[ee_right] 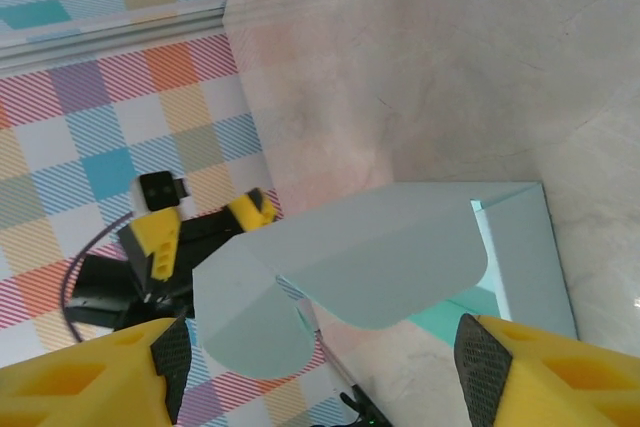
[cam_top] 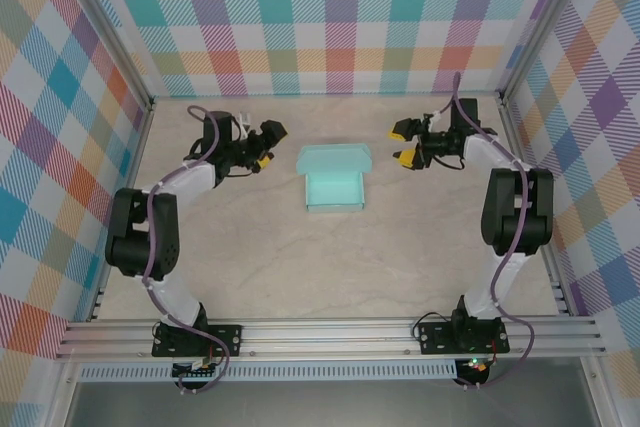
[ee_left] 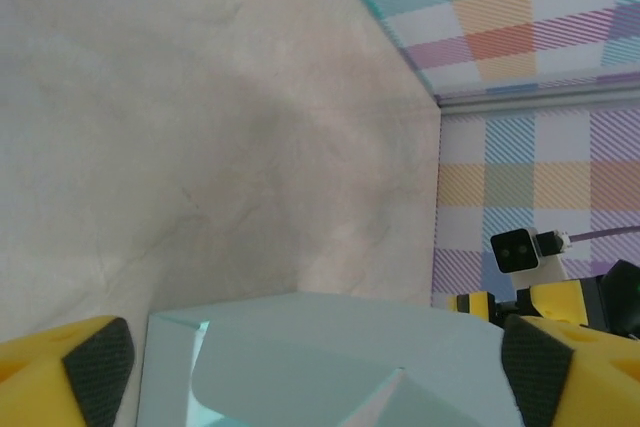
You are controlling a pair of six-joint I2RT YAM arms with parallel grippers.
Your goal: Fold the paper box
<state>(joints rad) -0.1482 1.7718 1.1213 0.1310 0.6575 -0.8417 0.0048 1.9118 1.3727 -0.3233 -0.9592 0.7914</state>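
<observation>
On the pale table, our left gripper and right gripper flank the box, jaws apart, likely poised to fold its lid.

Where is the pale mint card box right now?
In the top view, the pale mint-aqua card paper box sits on the far half of the beige table, midway between the left tool and the right tool, apart from both.
</observation>
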